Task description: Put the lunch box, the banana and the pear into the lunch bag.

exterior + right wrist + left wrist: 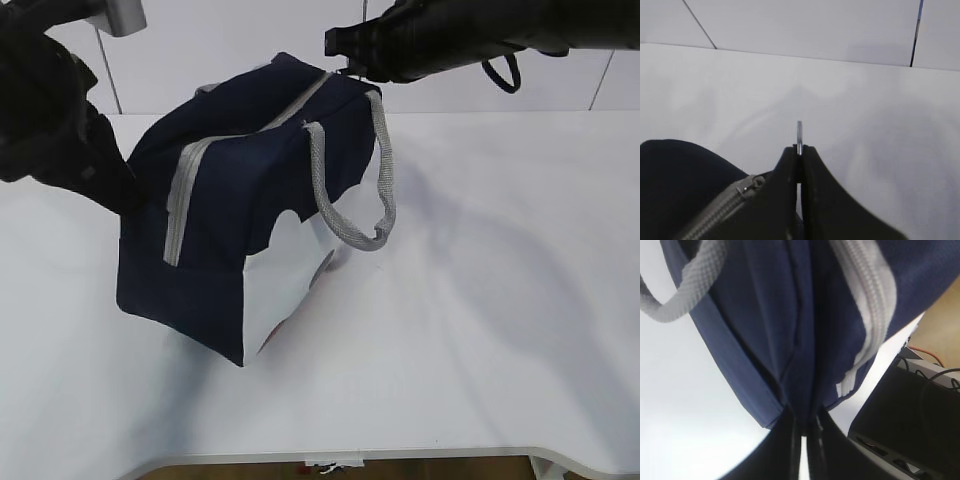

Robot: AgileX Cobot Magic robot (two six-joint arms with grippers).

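The navy lunch bag (230, 200) stands tilted on the white table, and its grey zipper (175, 200) looks closed along the top. One grey handle (350, 200) hangs over the white side panel. My left gripper (125, 190) is shut on a fold of the bag's fabric (765, 315) at its left end, where the jaws (802, 420) pinch the cloth. My right gripper (340, 45) is shut on the metal ring pull (799, 132) at the zipper's far end, beside the slider (747, 185). The lunch box, the banana and the pear are out of view.
The white table (480, 300) stretches to the right and front of the bag, with its front edge near the bottom of the exterior view. A white panelled wall stands behind. A black box with cables (910, 415) shows beyond the table edge in the left wrist view.
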